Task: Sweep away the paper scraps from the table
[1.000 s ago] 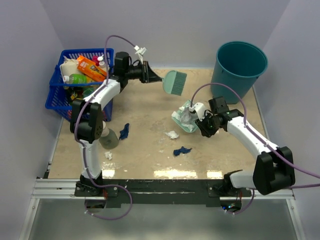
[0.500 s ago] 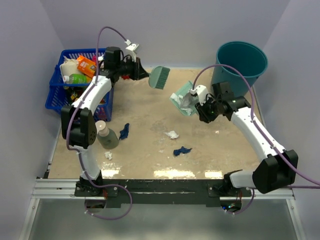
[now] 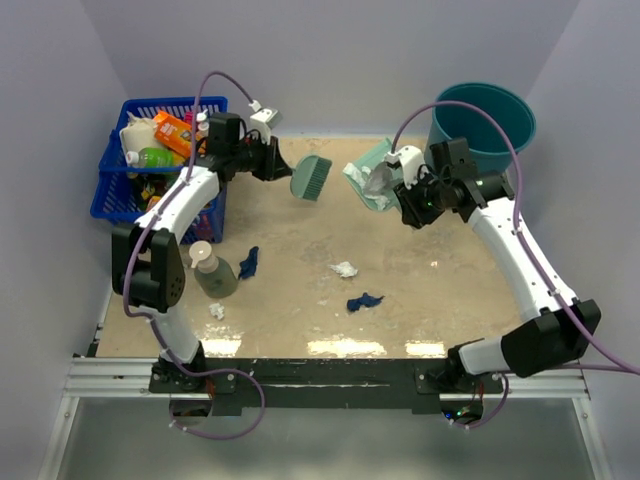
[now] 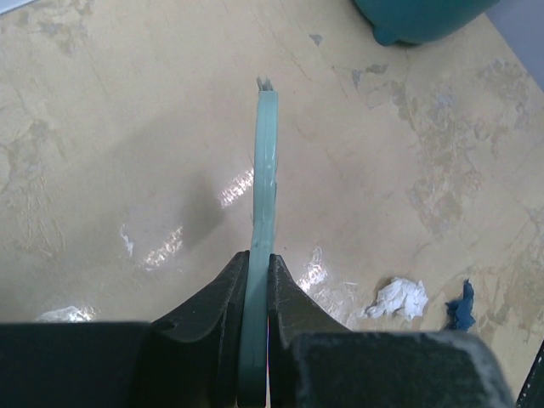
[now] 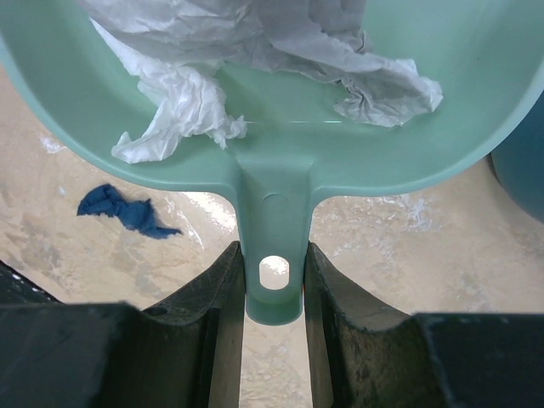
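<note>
Scraps fill dustpan, right gripper clamped on its handle near bucket. Step looks like emptying; next, tip over rim. Left gripper clamps brush (more bits lie on table).

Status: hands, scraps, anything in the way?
Left hand shut on brush. Right hand shut on dustpan, paper scraps inside, more loose on table. Bottle near left scraps.
</note>
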`<state>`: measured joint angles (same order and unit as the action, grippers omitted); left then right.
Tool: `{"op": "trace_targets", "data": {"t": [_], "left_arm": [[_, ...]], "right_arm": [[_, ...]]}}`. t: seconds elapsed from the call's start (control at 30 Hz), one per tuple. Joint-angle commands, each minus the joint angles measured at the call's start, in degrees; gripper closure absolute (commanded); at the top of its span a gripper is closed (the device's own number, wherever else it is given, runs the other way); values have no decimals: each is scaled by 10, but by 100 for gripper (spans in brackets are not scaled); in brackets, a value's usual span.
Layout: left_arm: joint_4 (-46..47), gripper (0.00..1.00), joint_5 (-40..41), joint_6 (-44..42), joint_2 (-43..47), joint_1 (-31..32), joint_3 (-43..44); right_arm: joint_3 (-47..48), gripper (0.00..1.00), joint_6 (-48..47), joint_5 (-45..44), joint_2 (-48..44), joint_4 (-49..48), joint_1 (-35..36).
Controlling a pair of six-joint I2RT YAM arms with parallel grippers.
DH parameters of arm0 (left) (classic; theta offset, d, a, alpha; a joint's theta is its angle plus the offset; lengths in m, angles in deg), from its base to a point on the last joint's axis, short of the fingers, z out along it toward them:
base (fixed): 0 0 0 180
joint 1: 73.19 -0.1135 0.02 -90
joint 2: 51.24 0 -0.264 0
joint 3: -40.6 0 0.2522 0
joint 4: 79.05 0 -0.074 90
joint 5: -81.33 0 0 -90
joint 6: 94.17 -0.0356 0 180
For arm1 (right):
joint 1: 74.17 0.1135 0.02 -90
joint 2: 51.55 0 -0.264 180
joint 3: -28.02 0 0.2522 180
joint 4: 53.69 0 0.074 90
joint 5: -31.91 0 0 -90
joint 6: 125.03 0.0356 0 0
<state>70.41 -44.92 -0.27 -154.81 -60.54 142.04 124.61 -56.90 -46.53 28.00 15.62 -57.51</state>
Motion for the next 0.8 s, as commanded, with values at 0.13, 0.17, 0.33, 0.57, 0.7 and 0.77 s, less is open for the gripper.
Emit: {"op": "trace_targets", "data": {"t": [0.13, 0.17, 0.33, 0.57, 0.7, 0.77], "left_arm": [[-45, 100, 60, -150, 45, 49, 4], [-52, 100, 63, -165, 46, 54, 2], [-55, 100, 36, -171, 71, 62, -22], [-59, 100, 23, -178, 87, 76, -46], [-53, 100, 14, -167, 80, 84, -45], [-48, 100, 12, -166, 80, 91, -46]], "right_arm": [[198, 100, 132, -23, 77, -37, -26], [215, 100, 143, -26, 89, -41, -30], [299, 100, 200, -17, 136, -66, -80], [356, 100, 214, -103, 170, -88, -134], [392, 100, 200, -162, 173, -92, -158], [393, 100, 183, -203, 170, -98, -162]]}}
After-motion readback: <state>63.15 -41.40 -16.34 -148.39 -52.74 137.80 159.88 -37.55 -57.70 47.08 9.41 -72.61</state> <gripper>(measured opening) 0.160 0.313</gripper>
